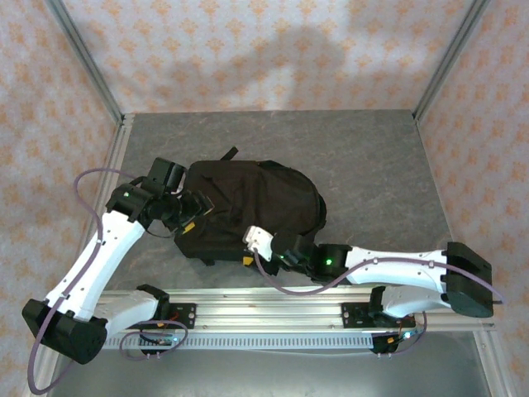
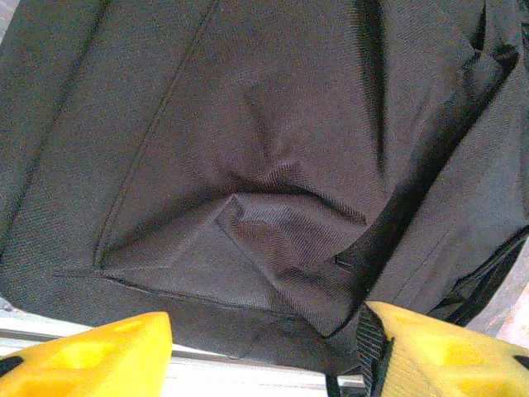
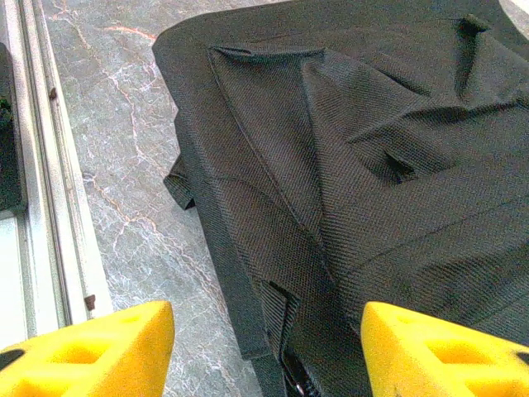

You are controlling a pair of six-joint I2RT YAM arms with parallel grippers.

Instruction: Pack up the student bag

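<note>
From above, the student bag (image 1: 256,207) lies flat on the grey marbled table (image 1: 372,157), centre frame and a touch left, with both arms closing on it from the bottom of the picture. The left gripper (image 1: 192,213) sits at the bag's left edge and the right gripper (image 1: 250,250) at its lower edge, just above the metal rail (image 1: 264,308). From this height the jaws are too small to read.

The left wrist camera answers that: yellow fingers (image 2: 91,356) stand wide apart in the two bottom corners, clamping nothing. Black weave spreads across the frame above them, with a pocket seam and a puckered fold at centre. A webbing strap (image 2: 376,339) runs right beside the right-hand finger – detail the overhead view never gives.

On the right wrist camera the jaws are also spread and empty, with yellow fingers (image 3: 91,347) low in the frame. Here the bag's corner (image 3: 347,165) fills the right and centre. Bare table (image 3: 124,165) shows on the left, a small strap loop (image 3: 178,186) pokes out from the bag's side, and the rail (image 3: 41,165) runs down the left edge.
</note>
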